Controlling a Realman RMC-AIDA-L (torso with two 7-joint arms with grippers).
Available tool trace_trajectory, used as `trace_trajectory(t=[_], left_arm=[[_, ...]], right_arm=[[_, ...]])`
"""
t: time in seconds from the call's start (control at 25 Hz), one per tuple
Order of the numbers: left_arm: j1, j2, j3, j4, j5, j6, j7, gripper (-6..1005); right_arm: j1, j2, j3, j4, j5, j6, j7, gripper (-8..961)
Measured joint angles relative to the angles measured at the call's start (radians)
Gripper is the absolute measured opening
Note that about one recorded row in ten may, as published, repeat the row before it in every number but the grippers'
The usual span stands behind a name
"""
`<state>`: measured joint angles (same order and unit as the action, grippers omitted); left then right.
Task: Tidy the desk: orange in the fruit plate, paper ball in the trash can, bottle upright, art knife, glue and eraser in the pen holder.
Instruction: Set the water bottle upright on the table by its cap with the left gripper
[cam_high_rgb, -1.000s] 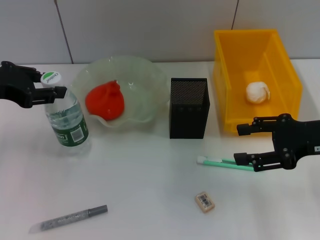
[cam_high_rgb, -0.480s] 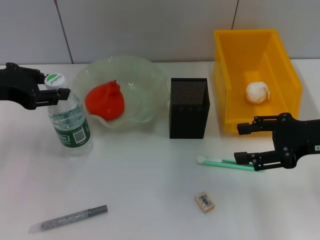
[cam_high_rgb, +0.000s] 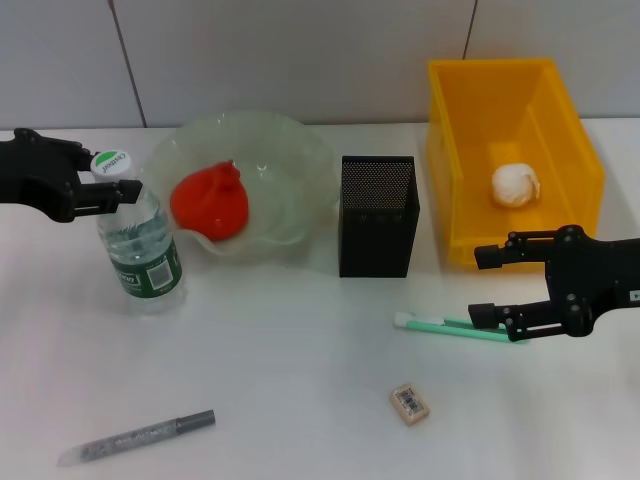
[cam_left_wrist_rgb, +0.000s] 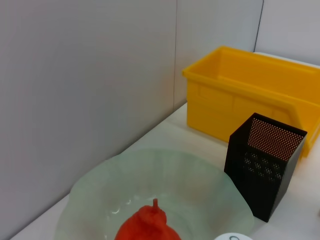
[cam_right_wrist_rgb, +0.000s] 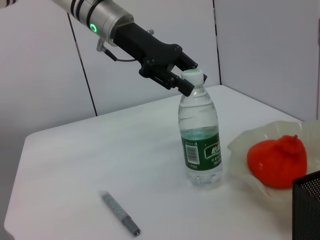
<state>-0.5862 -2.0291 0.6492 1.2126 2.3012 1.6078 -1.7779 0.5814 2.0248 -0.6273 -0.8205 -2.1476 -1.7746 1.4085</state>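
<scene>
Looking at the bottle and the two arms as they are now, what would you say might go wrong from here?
1. The left end effector sits at the cap of the standing bottle; pulling away sideways may tip it toward the glass plate.
2. The right end effector hangs open over the green stick, close to the yellow bin; lifting carelessly could clip it.

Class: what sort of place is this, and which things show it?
Probably a staged desk in a robot lab: white table against plain wall panels, mesh pen holder, yellow bin, and black robot arms.
</scene>
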Motion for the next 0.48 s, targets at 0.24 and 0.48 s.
trace_trajectory(t=[0.24, 0.48], left_arm=[[0.005, -0.003, 0.006, -0.001, 0.000, -0.008, 0.000, 453], [0.005, -0.003, 0.015, -0.001, 0.000, -0.013, 0.000, 454]], right_arm=[[0.000, 0.000, 0.000, -0.002, 0.000, 0.000, 0.000, 772], [0.000, 0.000, 0.000, -0.002, 0.000, -0.002, 0.000, 772]])
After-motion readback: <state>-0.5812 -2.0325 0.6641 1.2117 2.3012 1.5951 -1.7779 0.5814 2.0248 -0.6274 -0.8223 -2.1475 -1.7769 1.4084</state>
